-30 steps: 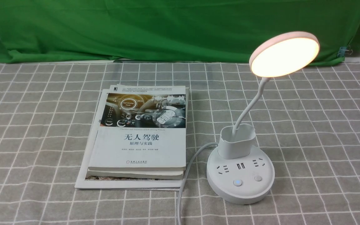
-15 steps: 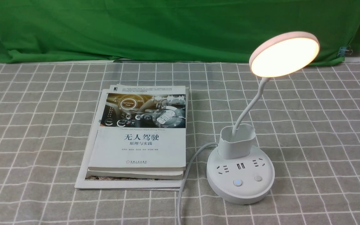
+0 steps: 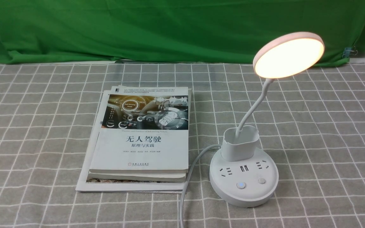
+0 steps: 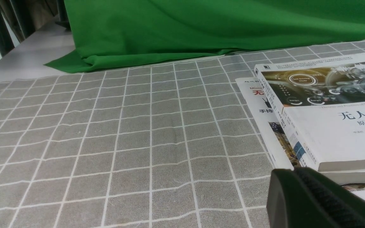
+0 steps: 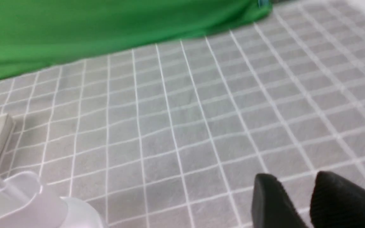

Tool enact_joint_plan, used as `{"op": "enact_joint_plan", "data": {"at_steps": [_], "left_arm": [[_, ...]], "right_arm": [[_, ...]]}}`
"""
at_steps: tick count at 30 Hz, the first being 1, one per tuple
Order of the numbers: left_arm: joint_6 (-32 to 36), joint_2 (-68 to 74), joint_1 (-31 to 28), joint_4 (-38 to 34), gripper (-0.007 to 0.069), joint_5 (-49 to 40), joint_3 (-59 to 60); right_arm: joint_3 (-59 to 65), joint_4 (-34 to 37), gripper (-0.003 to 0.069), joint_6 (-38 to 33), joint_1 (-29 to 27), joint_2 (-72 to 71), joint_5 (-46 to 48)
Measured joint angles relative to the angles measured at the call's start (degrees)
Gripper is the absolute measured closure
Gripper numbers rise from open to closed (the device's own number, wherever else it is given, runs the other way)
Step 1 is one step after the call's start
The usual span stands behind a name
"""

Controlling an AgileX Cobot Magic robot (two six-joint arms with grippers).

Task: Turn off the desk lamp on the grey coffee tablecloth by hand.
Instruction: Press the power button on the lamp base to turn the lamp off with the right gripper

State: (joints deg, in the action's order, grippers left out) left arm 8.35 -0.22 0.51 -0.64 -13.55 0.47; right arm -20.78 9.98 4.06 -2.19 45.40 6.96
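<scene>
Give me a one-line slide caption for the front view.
Lit desk lamp on the grey grid tablecloth, right of stacked books, white cord trailing toward the camera.

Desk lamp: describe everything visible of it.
The desk lamp is white, plastic-looking, standing upright on the grey checked tablecloth right of the books. Its round disc head glows warm, tilted toward the camera on a thin curved gooseneck rising from a cup holder. The round base has sockets, two buttons, one lit blue, and a cord.
</scene>
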Motion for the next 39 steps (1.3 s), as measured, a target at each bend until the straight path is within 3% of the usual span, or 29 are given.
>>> {"op": "enact_joint_plan", "data": {"at_steps": [4, 7, 10, 12, 16, 21, 25, 39], "left_arm": [[0.00, 0.00, 0.00, 0.00, 0.0624, 0.00, 0.00], [0.00, 0.00, 0.00, 0.00, 0.0624, 0.00, 0.00], [0.00, 0.00, 0.00, 0.00, 0.0624, 0.00, 0.00], [0.00, 0.00, 0.00, 0.00, 0.0624, 0.00, 0.00], [0.00, 0.00, 0.00, 0.00, 0.0624, 0.00, 0.00], [0.00, 0.00, 0.00, 0.00, 0.0624, 0.00, 0.00], [0.00, 0.00, 0.00, 0.00, 0.0624, 0.00, 0.00], [0.00, 0.00, 0.00, 0.00, 0.0624, 0.00, 0.00]], "right_arm": [[-1.17, 0.58, 0.0454, -1.34, 0.36, 7.81, 3.72], [-6.08, 0.64, 0.0580, -6.86, 2.35, 14.32, 10.92], [-14.01, 0.64, 0.0630, -10.24, 5.09, 20.66, 18.60], [-17.27, 0.64, 0.0633, -11.21, 6.40, 23.49, 21.38], [-26.35, -0.59, 0.0633, -11.51, 15.42, 33.31, 26.65], [-31.09, -9.57, 0.0633, -1.84, 24.52, 42.62, 27.74], [-32.20, -11.60, 0.0634, 1.41, 26.56, 45.37, 27.81], [-32.59, -9.55, 0.0634, 1.48, 32.13, 48.35, 23.80]]}}
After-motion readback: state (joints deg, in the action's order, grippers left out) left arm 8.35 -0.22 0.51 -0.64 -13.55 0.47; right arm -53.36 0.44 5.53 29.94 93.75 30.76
